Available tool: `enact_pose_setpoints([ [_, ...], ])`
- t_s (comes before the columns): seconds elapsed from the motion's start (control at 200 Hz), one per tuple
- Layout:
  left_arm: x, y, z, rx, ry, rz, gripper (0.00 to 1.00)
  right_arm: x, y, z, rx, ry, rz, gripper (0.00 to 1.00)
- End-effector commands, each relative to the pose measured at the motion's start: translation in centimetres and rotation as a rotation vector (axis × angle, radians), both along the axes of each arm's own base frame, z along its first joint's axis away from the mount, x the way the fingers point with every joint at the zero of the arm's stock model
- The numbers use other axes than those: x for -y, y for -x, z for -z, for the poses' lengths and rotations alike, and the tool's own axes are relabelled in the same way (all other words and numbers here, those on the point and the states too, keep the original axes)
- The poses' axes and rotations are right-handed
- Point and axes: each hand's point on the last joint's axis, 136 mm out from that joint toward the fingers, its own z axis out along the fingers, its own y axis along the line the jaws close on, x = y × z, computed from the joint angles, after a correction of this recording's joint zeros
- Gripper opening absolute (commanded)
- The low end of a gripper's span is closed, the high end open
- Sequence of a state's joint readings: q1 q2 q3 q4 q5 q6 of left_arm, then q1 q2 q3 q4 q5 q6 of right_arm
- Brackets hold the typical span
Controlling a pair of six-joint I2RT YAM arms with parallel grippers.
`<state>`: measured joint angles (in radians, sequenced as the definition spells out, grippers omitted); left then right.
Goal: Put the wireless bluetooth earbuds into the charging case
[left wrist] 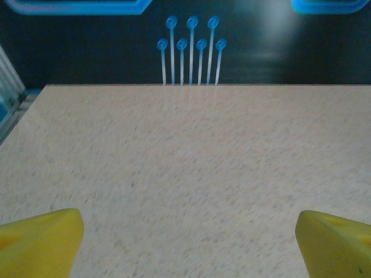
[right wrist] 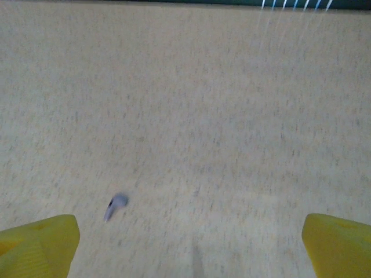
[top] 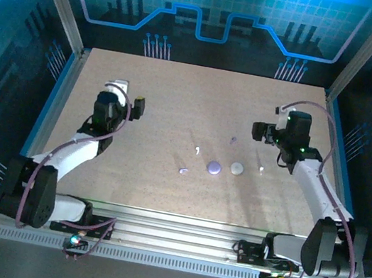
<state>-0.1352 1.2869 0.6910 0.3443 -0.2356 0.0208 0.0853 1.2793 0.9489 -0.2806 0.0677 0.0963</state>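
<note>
The right gripper (right wrist: pixel 190 234), released wide, is the nearer arm. A lavender earbud (right wrist: pixel 116 206) lies just ahead, off-centre toward 1 finger, stem angled diagonally.

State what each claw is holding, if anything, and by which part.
Nothing is held: the left claw and right claw are both open and empty.

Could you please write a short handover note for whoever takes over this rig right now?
Left gripper: open, empty, over bare table.
Right gripper: open, empty; a lavender earbud lies on the table ahead, low left in its wrist view.
Charging case: lavender disc and off-white disc side by side, mid-table; more small pale bits loose around them.
Done: nothing inserted. Left: pick up the earbuds and seat them in the case.
</note>
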Motion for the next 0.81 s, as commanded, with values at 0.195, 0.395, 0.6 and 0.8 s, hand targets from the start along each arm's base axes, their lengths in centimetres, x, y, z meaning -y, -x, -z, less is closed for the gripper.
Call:
enact_pose_setpoints([
  [0.195, 7.1, 2.6, 0.4, -0.260, -0.051, 0.299, 0.90, -4.4, 10.1, 3.7, -0.496, -0.019, -0.082, 1.00],
  [0.395, 9.9, 3.2, 2.1, -0.343, -0.044, 0.362, 0.86, -5.9, 11.9, 5.7, -0.671, -0.053, -0.118, 0.85],
  [0.6, 11.4, 3.0, 2.7, -0.364, -0.037, 0.380, 0.86, -6.8, 11.5, 7.9, -0.786, -0.020, -0.185, 0.76],
  [0.8, 11.3, 2.5, 3.2, -0.392, -0.066, 0.360, 0.86, -6.9, 10.3, 10.2, -0.867, 0.039, -0.224, 0.70],
])
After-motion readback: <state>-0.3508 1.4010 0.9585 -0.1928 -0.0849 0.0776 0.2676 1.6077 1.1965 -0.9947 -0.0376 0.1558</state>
